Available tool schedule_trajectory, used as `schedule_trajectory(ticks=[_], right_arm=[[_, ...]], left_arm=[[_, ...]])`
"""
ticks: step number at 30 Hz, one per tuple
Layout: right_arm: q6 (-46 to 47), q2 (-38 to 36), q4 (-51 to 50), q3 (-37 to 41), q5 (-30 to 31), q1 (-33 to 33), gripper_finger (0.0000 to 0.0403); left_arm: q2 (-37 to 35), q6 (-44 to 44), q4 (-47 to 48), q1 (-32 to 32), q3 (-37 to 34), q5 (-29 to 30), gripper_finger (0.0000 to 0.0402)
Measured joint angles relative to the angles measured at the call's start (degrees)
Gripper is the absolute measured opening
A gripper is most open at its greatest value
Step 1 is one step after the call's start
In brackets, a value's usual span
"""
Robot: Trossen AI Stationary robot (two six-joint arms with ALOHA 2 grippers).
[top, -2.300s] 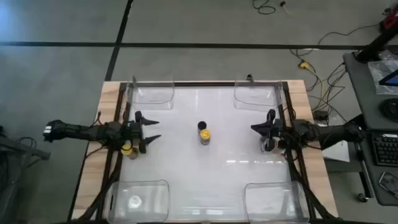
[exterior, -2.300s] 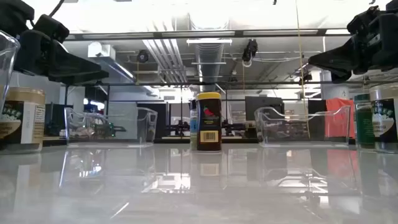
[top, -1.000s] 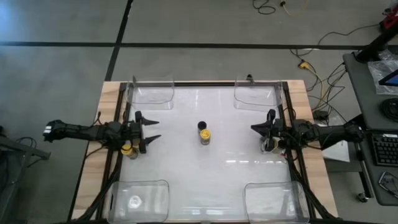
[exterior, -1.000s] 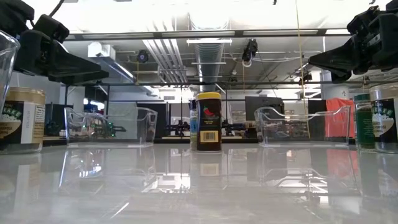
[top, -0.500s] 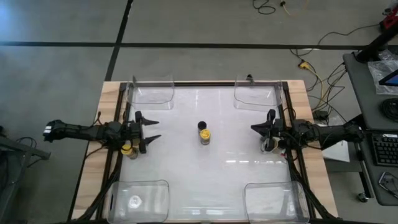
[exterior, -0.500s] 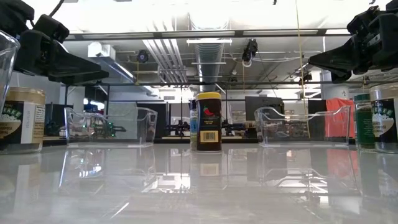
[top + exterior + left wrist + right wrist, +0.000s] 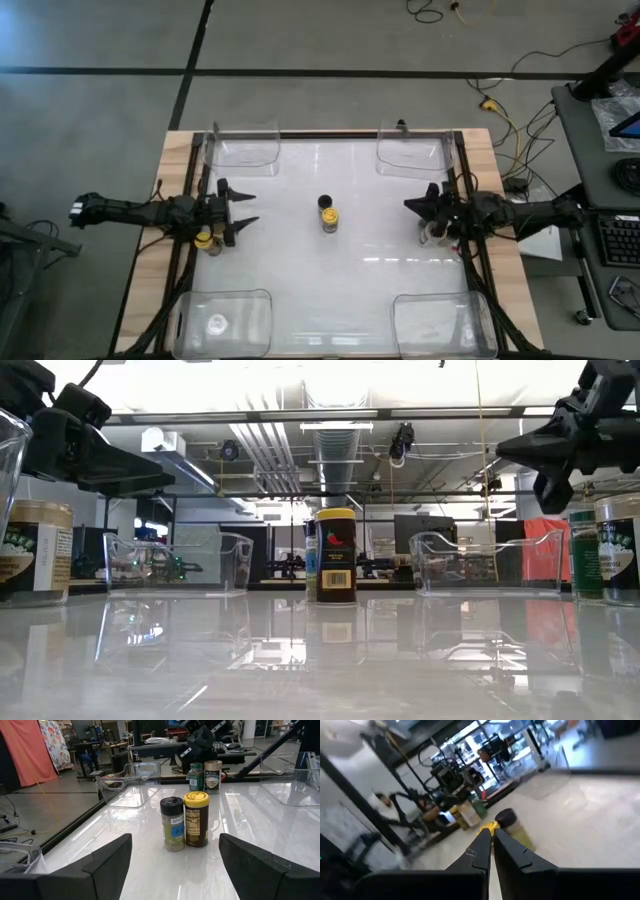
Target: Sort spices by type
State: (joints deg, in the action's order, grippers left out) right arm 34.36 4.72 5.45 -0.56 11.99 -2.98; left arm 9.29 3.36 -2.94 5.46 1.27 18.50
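Two jars stand together at the table's middle: black lid (image 7: 325, 202) (image 7: 172, 824), yellow lid (image 7: 330, 217) (image 7: 196, 819) (image 7: 336, 556). Another yellow-lidded jar (image 7: 205, 240) stands under my left arm. A green-lidded jar (image 7: 196, 776) (image 7: 583, 555) and a tan-lidded jar (image 7: 213, 774) (image 7: 618, 550) stand under my right gripper. The near-left tub is empty. My left gripper (image 7: 238, 206) (image 7: 175, 857) is open at the left edge, facing the middle pair. My right gripper (image 7: 410, 205) (image 7: 491, 836) is shut at the right edge, touching nothing.
Clear plastic tubs sit at the four corners: far left (image 7: 245, 148), far right (image 7: 412, 150), near left (image 7: 240, 300), near right (image 7: 440, 322). A tan-lidded jar (image 7: 35, 552) shows at the low view's left. The glossy white table (image 7: 330, 270) lies between the arms.
My right gripper has turned about its wrist while staying at the right edge; its outline in the low view now shows a finger hanging lower. The left arm and all jars have kept still.
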Motion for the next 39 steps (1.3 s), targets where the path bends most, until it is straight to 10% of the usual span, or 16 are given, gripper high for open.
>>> schedule_trajectory(ticks=[15, 31, 39], right_arm=[[-14.75, 20.68, -24.91, -25.69, -4.50, -0.13, 0.0025], [11.46, 53.70, -78.77, -62.80, -0.75, 0.02, 0.0262], [9.67, 61.87, -89.13, -66.51, -5.05, 3.50, 0.0321]], left_arm=[[-0.01, 0.00, -0.02, -0.01, 0.01, 0.00, 0.0283], [0.01, 0.00, -0.01, 0.00, 0.01, 0.00, 0.0283], [0.01, 0.00, -0.01, 0.01, 0.00, 0.00, 0.0283]])
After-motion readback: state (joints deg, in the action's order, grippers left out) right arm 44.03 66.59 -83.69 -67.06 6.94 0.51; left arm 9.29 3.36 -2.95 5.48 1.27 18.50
